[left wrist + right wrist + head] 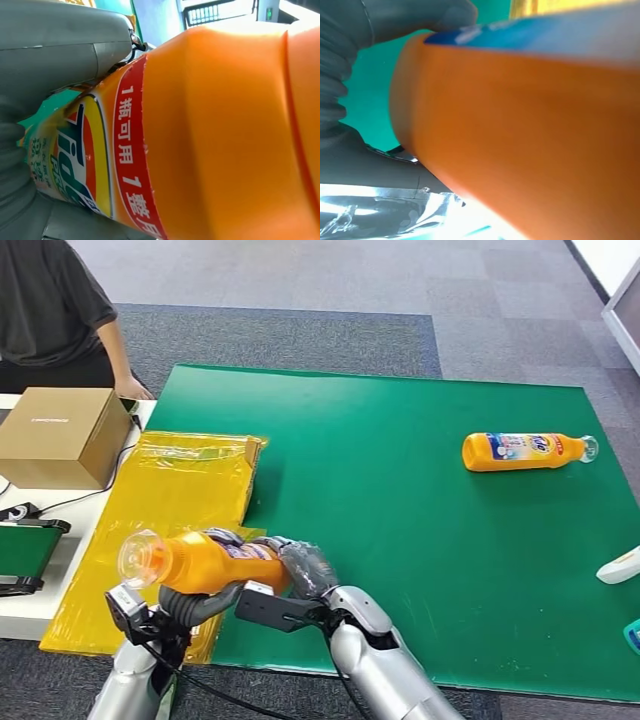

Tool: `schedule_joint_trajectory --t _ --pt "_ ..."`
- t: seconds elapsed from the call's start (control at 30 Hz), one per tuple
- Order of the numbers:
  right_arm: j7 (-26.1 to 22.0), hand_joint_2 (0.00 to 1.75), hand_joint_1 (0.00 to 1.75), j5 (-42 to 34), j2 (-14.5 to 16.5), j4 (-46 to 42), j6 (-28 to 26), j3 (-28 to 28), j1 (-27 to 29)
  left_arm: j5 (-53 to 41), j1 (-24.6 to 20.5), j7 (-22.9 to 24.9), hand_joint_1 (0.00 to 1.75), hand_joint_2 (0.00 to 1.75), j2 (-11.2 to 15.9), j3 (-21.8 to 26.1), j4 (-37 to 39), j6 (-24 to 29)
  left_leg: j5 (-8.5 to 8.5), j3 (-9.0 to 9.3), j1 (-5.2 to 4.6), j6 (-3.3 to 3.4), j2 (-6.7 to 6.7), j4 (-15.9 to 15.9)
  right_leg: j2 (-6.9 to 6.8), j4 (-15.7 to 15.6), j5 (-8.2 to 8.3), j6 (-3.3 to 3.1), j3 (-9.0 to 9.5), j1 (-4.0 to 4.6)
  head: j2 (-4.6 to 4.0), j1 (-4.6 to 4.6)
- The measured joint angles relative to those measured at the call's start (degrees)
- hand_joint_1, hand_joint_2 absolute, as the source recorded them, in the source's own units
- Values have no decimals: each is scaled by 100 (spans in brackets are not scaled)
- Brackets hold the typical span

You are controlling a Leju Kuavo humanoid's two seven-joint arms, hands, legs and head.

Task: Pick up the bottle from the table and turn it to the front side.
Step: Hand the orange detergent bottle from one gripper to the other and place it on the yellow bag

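While both hands grasp the orange bottle (204,561) above the counter's (423,540) near-left edge, left hand (198,603) under its neck, right hand (302,570) at its base, I judge it smooth, slippery, best held mid-body.

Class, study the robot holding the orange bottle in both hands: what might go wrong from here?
1. The held bottle lies sideways between the left hand and right hand; it may slip while being turned.
2. It sits near the front edge of the green table, so a drop might reach the floor.
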Motion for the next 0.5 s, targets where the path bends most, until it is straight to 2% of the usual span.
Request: schedule_joint_trajectory --t 0.33,0.5 --pt "5 175 0 114 -34 -341 -73 -134 78 -359 147 45 148 175 -176 361 -267 476 0 0 3 -1 2 0 2 0 -1 -2 -5 1 1 -1" --pt "103 175 0 191 -72 -552 -150 -338 225 -1092 251 132 124 175 -214 465 -534 1000 -1 0 1 0 2 0 1 -1 -1 -1 -4 0 1 0"
